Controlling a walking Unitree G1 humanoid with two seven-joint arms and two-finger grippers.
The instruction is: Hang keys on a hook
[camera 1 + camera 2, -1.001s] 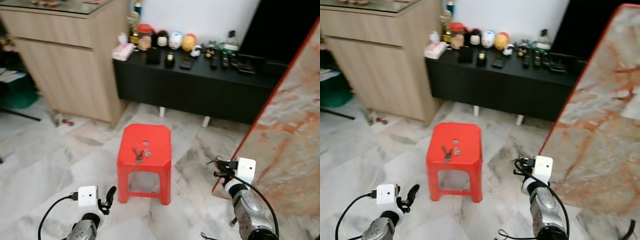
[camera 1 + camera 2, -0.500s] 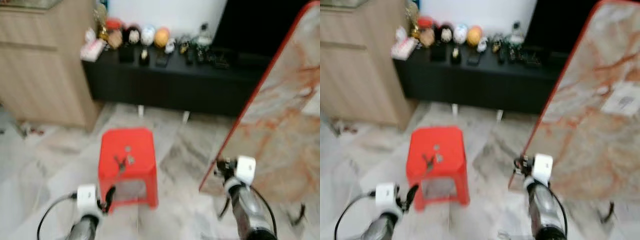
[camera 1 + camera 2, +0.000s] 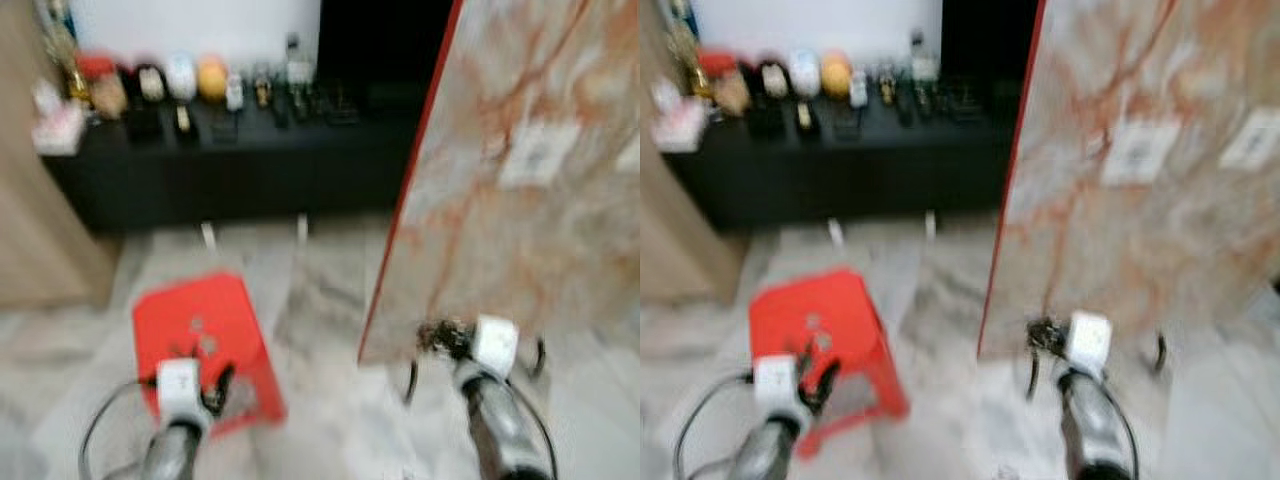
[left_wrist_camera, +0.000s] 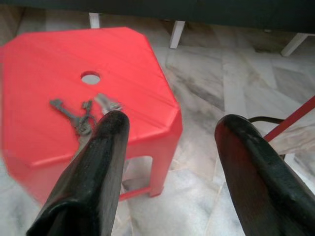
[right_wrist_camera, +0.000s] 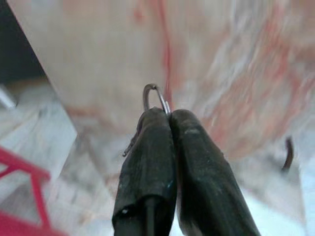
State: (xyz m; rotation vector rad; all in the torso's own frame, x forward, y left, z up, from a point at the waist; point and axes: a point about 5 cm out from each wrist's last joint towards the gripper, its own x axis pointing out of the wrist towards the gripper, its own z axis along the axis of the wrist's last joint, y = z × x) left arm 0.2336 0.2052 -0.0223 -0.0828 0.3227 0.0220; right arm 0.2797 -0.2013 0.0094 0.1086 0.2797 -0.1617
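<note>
A bunch of grey keys lies on top of a red plastic stool, beside its round hole. My left gripper hangs open over the stool's near corner, its left finger next to the keys and nothing between the fingers. My right gripper is shut on a thin metal key ring that sticks out past the fingertips. It points at a marble-patterned panel with a red edge. A dark foot shows below that panel's lower edge, to the gripper's right and apart from it. The eye views are blurred.
A low black cabinet with jars, figurines and remotes runs along the back wall. A wooden cupboard stands at the left. White plates are fixed on the panel. Marble floor lies between stool and panel.
The whole picture has swung to the right, so the stool now sits lower left and the panel fills the right. Both grippers have turned too.
</note>
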